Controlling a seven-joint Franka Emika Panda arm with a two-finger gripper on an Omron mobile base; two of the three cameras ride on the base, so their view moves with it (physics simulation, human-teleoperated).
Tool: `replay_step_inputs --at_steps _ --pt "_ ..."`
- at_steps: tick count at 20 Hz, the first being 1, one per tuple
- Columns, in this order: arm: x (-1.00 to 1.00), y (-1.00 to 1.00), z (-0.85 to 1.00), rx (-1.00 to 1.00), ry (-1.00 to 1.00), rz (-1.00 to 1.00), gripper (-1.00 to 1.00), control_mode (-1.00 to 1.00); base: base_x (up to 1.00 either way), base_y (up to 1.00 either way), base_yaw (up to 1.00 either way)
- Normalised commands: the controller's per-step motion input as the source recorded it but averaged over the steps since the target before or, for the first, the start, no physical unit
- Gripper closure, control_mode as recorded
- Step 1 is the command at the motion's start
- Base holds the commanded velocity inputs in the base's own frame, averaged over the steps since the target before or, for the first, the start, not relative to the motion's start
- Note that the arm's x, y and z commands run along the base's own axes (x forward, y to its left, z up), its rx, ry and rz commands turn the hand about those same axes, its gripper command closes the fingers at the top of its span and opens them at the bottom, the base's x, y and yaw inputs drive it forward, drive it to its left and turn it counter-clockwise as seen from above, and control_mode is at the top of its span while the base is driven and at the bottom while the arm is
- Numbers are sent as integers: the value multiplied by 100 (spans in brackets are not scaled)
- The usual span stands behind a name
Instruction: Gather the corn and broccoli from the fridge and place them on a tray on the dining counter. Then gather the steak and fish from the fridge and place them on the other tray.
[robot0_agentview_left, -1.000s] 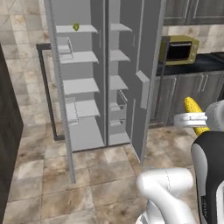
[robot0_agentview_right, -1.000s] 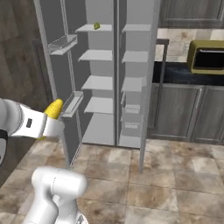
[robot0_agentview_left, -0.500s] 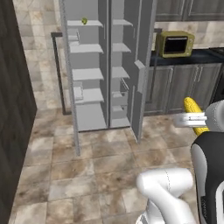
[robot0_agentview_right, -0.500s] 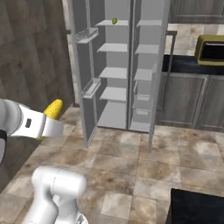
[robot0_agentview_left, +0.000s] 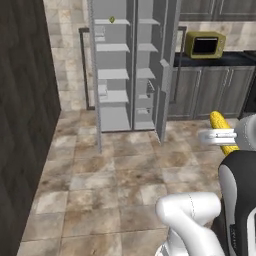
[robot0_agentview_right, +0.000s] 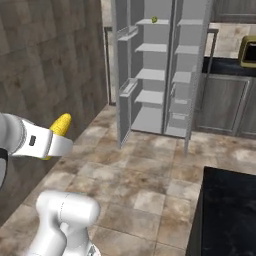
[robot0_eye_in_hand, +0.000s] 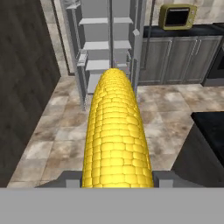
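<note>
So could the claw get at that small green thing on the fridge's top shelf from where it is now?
Probably not. The claw is shut on the corn, and the green thing sits high in the open fridge, with a wide stretch of floor between. The doors are open, though.

Yellow microwave (robot0_agentview_left: 205, 45) on dark counter (robot0_agentview_left: 212, 59) above grey cabinets (robot0_agentview_left: 210, 90)

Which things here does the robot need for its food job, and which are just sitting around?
For the job:
- corn, held in the gripper
- fridge, doors open
- small green thing on the top shelf, maybe the broccoli, too small to tell
- black dining counter

Just sitting around:
- yellow microwave
- grey cabinets
</note>
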Motion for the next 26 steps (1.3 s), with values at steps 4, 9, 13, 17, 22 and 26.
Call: replay_step_inputs --at_steps 4,9,13,17,22,26 --pt "0 0 0 0 0 0 100 100 -100 0 15" --pt "0 0 0 0 0 0 100 100 -100 -4 17" --pt "0 0 0 0 0 0 100 100 -100 -25 16" --pt "0 0 0 0 0 0 100 100 -100 -45 15" --pt "0 0 0 0 0 0 100 100 -100 -31 6" --pt "0 0 0 0 0 0 100 100 -100 -9 1"
